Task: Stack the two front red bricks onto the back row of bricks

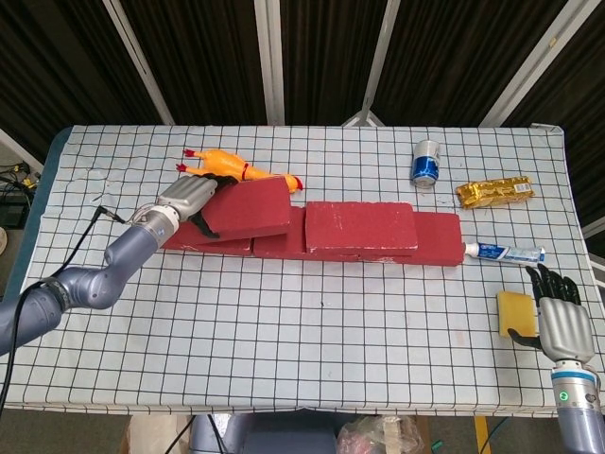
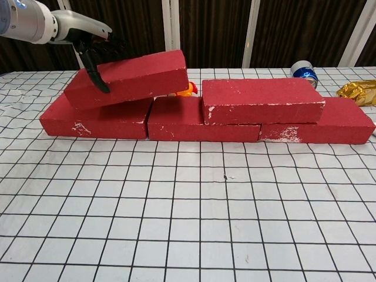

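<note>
While the left hand (image 2: 88,44) is gripping the tilted rectangular red foam brick (image 2: 129,76) by its left end above the back row of red bricks (image 2: 205,120), its free far end is risking clipping the stacked red brick (image 2: 261,100); the right hand (image 1: 560,317) is hanging open.

Grid-patterned tablecloth (image 1: 312,312) on table; dark slatted wall (image 1: 198,57) behind.

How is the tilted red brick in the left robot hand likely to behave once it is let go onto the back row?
The tilted red rectangular brick looks rigid, with no sag. It is probably light, foam-like: the left robot hand holds it by one end alone. Its low end sits over the left back-row red brick, so it would likely drop flat rather than roll.
</note>
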### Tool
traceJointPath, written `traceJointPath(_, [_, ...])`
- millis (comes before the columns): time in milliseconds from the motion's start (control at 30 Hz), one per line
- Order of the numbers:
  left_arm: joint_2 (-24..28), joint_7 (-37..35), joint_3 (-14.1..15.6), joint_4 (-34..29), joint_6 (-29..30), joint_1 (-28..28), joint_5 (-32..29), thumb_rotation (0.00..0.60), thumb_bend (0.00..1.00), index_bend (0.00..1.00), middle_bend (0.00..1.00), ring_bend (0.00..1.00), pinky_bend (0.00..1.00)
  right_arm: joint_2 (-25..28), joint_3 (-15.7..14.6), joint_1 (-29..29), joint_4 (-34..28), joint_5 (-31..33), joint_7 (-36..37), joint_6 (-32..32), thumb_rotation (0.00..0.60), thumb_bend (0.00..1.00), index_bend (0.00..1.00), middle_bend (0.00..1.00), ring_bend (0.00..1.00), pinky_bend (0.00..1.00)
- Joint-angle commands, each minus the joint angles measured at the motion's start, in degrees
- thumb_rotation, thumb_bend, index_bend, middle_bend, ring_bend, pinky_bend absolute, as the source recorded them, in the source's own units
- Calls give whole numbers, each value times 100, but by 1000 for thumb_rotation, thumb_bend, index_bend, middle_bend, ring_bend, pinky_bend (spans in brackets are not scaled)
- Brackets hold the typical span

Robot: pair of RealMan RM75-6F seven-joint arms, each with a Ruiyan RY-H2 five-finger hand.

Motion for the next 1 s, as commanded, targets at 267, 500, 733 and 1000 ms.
traceJointPath(267, [43, 63, 515, 117, 71, -537, -71, 600, 0, 190, 280, 103, 144, -42, 32, -3, 16, 90, -97, 42, 600, 168, 28, 0, 0, 0])
traceJointPath(500, [4, 143, 830, 71, 307, -668, -56, 600, 0, 210, 282, 103, 144, -58, 37, -5, 14, 137, -161, 52, 600, 168, 28, 0, 0, 0])
traceJointPath(733, [-66, -2, 829, -5, 560, -602, 246, 600, 0, 228, 282, 103, 144, -65, 61, -10, 7, 186, -171, 69, 600, 168, 28, 0, 0, 0])
traceJointPath(1000, [-214, -289, 772, 75, 598, -500, 551, 600, 0, 230, 285, 103, 144, -56, 68, -4, -19, 226, -160, 34, 600, 168, 28, 0, 0, 0])
